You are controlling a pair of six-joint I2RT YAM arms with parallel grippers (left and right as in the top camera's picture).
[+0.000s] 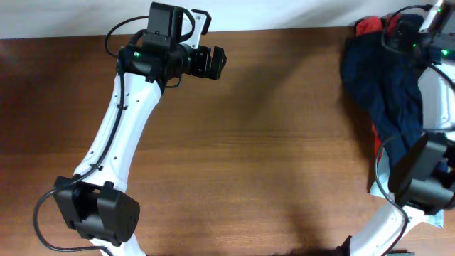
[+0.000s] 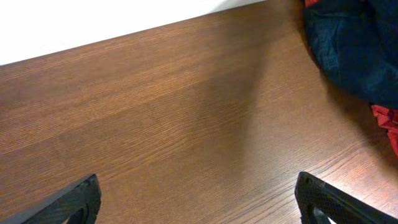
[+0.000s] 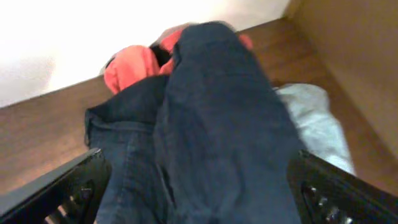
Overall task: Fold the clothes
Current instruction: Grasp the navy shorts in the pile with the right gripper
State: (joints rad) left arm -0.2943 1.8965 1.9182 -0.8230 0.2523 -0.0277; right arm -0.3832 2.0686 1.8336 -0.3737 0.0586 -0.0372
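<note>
The dark navy shorts [image 1: 380,82] lie crumpled in a heap at the far right of the table. They also show in the left wrist view [image 2: 360,50] and fill the right wrist view [image 3: 217,124]. My right gripper [image 3: 199,193] is open, fingers wide apart in the air above the shorts; in the overhead view it shows at the top of the heap [image 1: 397,35]. My left gripper [image 1: 213,62] is open and empty over bare wood at the back centre-left, far from the shorts; its fingertips show in the left wrist view [image 2: 199,202].
A red garment [image 1: 366,27] lies under and behind the shorts, seen also in the wrist views [image 2: 385,118] [image 3: 134,65]. A pale blue-grey shirt [image 3: 317,121] lies right of the shorts. The brown wooden table [image 1: 270,156] ends at a white wall at the back.
</note>
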